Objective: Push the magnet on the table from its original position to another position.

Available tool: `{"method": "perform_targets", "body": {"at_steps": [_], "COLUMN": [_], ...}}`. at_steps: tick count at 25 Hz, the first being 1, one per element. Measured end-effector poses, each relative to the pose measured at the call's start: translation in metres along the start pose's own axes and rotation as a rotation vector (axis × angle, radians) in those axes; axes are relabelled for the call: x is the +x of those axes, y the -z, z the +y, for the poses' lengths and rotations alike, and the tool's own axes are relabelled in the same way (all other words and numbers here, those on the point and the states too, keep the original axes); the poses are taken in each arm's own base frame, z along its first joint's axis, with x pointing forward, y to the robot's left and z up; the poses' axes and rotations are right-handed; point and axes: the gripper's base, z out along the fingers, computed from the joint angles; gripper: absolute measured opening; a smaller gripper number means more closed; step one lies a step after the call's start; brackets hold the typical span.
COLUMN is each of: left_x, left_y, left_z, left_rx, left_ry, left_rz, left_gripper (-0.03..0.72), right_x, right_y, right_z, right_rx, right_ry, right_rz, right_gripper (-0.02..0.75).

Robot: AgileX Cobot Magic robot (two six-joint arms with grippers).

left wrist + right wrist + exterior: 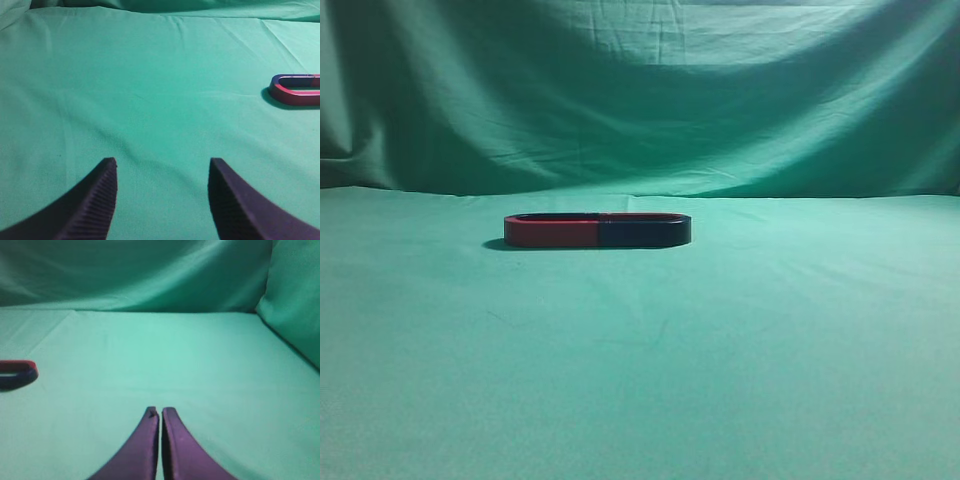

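The magnet (645,232) lies flat on the green table (640,380), mid-table. Its front side is dark navy and its rear arm is red. Its open end meets a matching magnet (552,232) with a red front, so the two form one long oval. The right wrist view shows the magnet's rounded end (22,376) at the left edge, far left of my right gripper (160,411), which is shut and empty. My left gripper (162,162) is open and empty over bare cloth. The red-fronted magnet (295,91) lies far to its upper right. Neither gripper shows in the exterior view.
A draped green backdrop (640,90) rises behind the table. In the right wrist view the cloth also rises as a wall on the right (295,300). Bare green cloth surrounds the magnets on all sides.
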Motion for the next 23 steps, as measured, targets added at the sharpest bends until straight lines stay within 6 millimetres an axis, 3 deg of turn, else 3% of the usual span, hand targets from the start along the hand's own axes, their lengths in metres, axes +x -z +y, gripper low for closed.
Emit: {"method": "perform_targets", "body": {"at_steps": [7, 23], "left_x": [0.000, 0.000], "left_y": [0.000, 0.000], "left_z": [0.000, 0.000], "left_rx": [0.000, 0.000], "left_ry": [0.000, 0.000], "left_rz": [0.000, 0.000], "left_gripper": [0.372, 0.372], "right_x": [0.016, 0.016], "right_y": [0.001, 0.001], "right_z": [0.000, 0.000], "right_rx": [0.003, 0.002], "right_ry": [-0.031, -0.035], "right_rz": [0.153, 0.157], "right_gripper": [0.000, 0.000]}}
